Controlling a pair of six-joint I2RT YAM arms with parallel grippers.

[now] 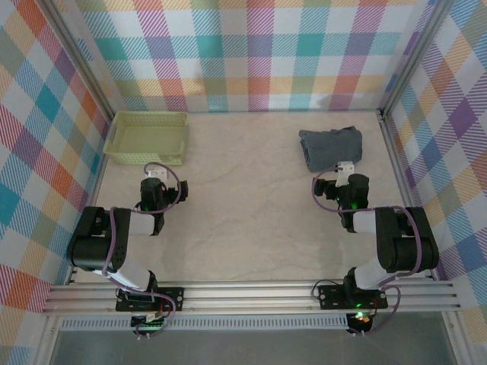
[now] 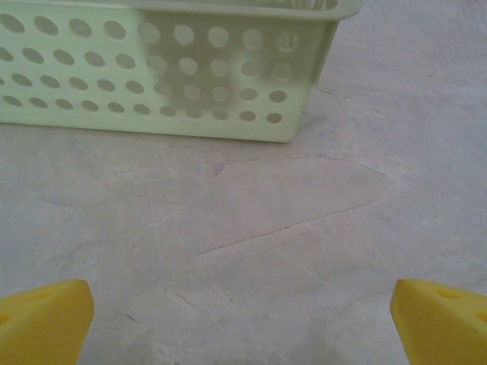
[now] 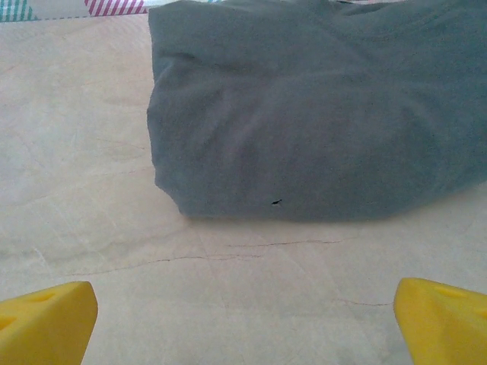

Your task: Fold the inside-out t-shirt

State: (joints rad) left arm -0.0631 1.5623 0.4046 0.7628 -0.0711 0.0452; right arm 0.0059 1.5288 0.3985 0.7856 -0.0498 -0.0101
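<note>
The slate blue-grey t-shirt lies as a folded bundle at the back right of the table. The right wrist view has the t-shirt just ahead of my right gripper, whose yellow fingertips stand wide apart over bare table, a short gap from the cloth's near edge. My right gripper sits just in front of the bundle. My left gripper is open over the table a little before the green basket; its yellow fingertips hold nothing.
The pale green mesh basket stands at the back left, its holed wall facing my left gripper. Plaid walls close the table on three sides. A metal rail runs along the near edge.
</note>
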